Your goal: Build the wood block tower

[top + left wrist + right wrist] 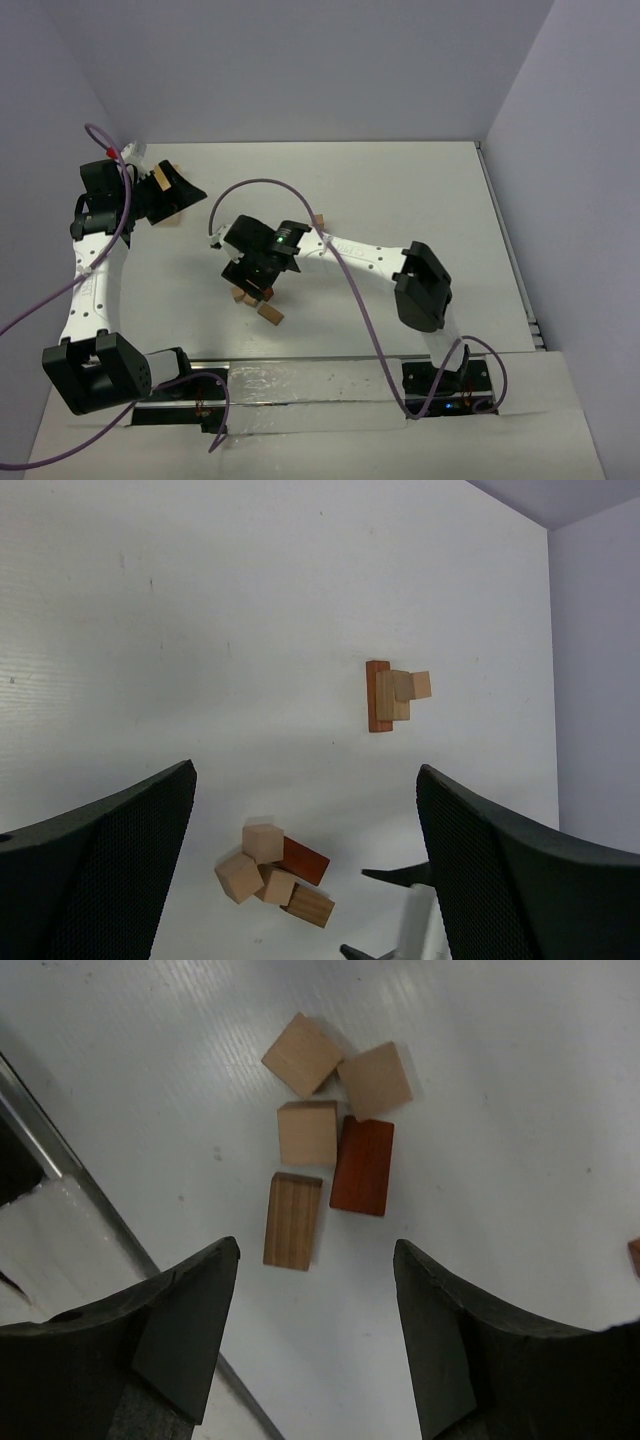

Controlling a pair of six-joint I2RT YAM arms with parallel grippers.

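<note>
Looking down on a white table [400, 190] with two arms bolted at its near edge. Showing the right gripper [255, 283] poised mid-table over a loose huddle of wood blocks [268, 314]. Seen from the right wrist: spread wide, nothing between the fingers [190, 1310], above three tan cubes [308, 1132], a reddish-brown brick [362, 1165] touching one cube, and a striped tan brick [292, 1220] lying just beside it. Placing the left gripper [180, 190] well apart, toward the far left corner, likewise released and empty in its own wrist view. Revealing there the tower [393, 694], near the loose pieces: a reddish brick with smaller tan blocks on or against it. Cannot tell which from this angle.
</note>
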